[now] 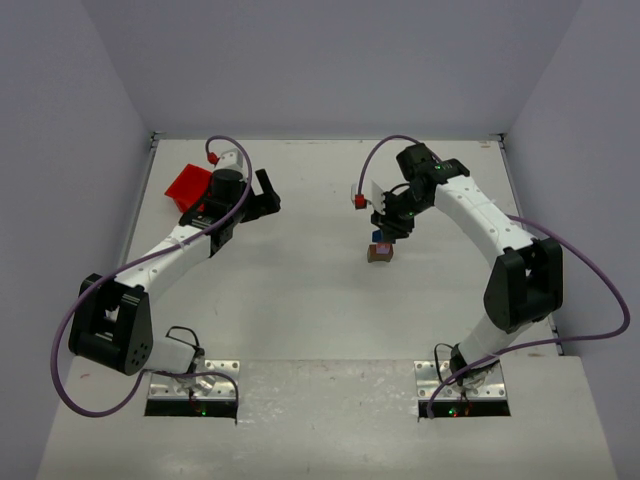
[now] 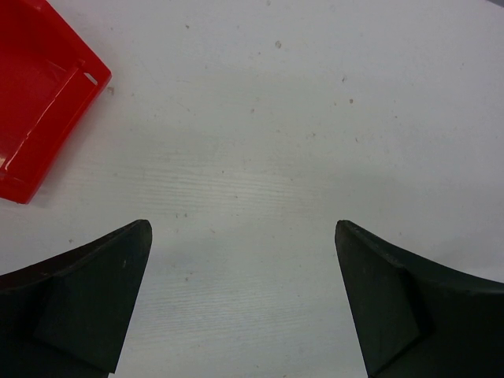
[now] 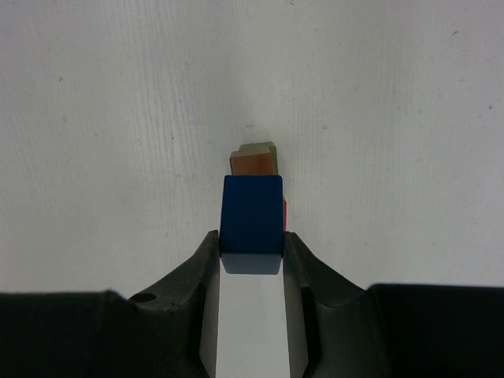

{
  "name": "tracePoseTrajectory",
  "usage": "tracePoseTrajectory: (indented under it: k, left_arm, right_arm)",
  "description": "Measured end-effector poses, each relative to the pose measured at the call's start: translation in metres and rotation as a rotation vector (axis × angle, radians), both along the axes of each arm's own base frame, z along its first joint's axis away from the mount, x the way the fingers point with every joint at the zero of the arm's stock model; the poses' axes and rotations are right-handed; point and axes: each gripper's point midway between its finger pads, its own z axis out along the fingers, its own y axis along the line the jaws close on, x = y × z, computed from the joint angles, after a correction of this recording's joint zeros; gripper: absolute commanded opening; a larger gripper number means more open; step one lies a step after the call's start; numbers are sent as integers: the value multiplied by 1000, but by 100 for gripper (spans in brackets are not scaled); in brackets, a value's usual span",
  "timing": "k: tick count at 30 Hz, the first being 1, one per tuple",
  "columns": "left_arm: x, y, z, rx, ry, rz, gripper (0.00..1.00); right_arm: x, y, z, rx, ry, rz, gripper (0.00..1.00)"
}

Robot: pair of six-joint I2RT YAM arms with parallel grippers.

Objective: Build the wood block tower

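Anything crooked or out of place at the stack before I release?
Nothing toppled or spilled. The blue block in the right gripper looks slightly offset from the blocks below: a red edge shows only on its right.

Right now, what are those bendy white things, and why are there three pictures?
They are two robot arms bolted to a white table. One picture looks down from above. The other two come from a camera on each wrist, so things look very close. The right gripper pinches a blue block over a little stack of blocks. The left gripper is open and holds nothing, near a red bin.
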Motion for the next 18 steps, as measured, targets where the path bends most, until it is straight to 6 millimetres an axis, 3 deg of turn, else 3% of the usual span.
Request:
tracePoseTrajectory:
  k: [5, 9, 11, 12, 18]
  left_arm:
    - [0, 0, 0, 2, 0, -2, 100]
    - [0, 0, -1, 2, 3, -3, 100]
    - [0, 0, -1, 1, 3, -4, 100]
    - [0, 0, -1, 1, 3, -4, 100]
    - [0, -1, -1, 2, 3, -6, 100]
  right_arm:
    - [-1, 0, 0, -2, 1, 3, 59]
    - [-1, -1, 0, -3, 2, 2, 67]
    - [-1, -1, 0, -3, 2, 3, 95]
    - [-1, -1, 0, -3, 3, 2, 99]
    - [2, -3, -1, -14, -3, -14, 99]
